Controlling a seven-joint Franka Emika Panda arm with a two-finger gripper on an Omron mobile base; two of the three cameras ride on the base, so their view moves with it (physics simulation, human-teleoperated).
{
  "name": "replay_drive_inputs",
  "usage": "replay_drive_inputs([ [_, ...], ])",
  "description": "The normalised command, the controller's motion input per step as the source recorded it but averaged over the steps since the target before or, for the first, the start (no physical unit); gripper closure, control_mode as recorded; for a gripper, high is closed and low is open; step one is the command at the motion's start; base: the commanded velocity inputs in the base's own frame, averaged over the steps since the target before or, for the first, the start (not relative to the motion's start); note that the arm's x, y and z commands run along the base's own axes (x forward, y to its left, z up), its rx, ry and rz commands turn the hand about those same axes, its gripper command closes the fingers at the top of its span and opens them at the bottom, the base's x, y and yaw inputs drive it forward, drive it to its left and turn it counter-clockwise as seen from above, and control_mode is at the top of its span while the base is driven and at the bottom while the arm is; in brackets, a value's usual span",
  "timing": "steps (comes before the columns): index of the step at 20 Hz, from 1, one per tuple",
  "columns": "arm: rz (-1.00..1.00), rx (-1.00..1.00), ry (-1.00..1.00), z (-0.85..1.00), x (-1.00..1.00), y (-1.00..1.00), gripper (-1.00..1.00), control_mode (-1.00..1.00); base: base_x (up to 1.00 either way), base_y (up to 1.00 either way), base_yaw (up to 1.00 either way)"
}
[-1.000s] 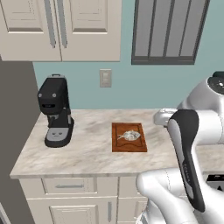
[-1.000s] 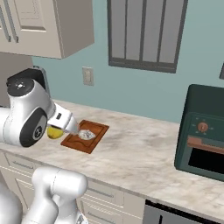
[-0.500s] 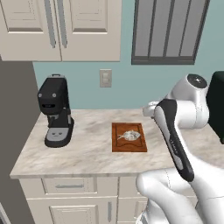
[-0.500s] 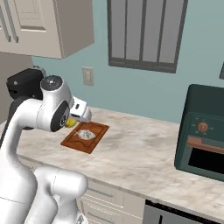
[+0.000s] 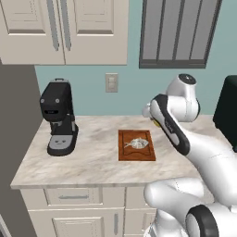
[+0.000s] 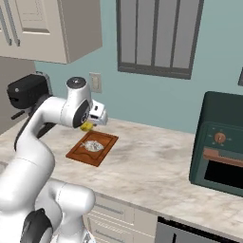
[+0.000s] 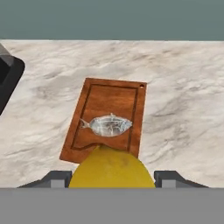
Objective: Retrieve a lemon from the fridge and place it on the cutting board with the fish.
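Note:
My gripper (image 7: 111,177) is shut on the yellow lemon (image 7: 110,168), which bulges between the two dark fingertips (image 7: 54,178). It hangs in the air above the counter, just past the right edge of the reddish-brown cutting board (image 7: 111,98). The silvery fish (image 7: 107,125) lies across the board's middle. From the left base camera the lemon (image 5: 157,123) peeks out under the hand, right of the board (image 5: 127,155) and fish (image 5: 137,143). In the right base view the lemon (image 6: 86,126) sits in the gripper (image 6: 90,124) above the board (image 6: 78,153). The fridge (image 5: 14,139) is a grey wall at far left.
A black coffee machine (image 5: 58,118) stands on the counter left of the board. A dark toaster oven (image 6: 220,142) sits at the right end of the marble counter (image 6: 152,175). Wall cabinets (image 5: 65,28) hang overhead, and a window (image 6: 156,35) is behind.
The arm has swung from the right side toward the cutting board, carrying the lemon, and has stretched out over the counter. The board and fish have not moved.

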Motion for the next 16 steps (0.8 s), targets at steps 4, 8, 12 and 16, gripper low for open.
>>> replay_drive_inputs([
  [4, 0.00, -0.05, 0.05, -0.63, 0.49, 0.08, 1.00, -1.00, 0.00, 0.00, 0.00],
  [8, 0.00, -0.09, 0.06, -0.42, 0.36, 0.14, 1.00, -1.00, 0.00, 0.00, 0.00],
  [12, 0.00, -0.10, 0.15, -0.41, 0.40, 0.15, 1.00, -1.00, 0.00, 0.00, 0.00],
  [16, 0.01, -0.04, 0.09, -0.33, 0.50, 0.06, 1.00, -1.00, 0.00, 0.00, 0.00],
])
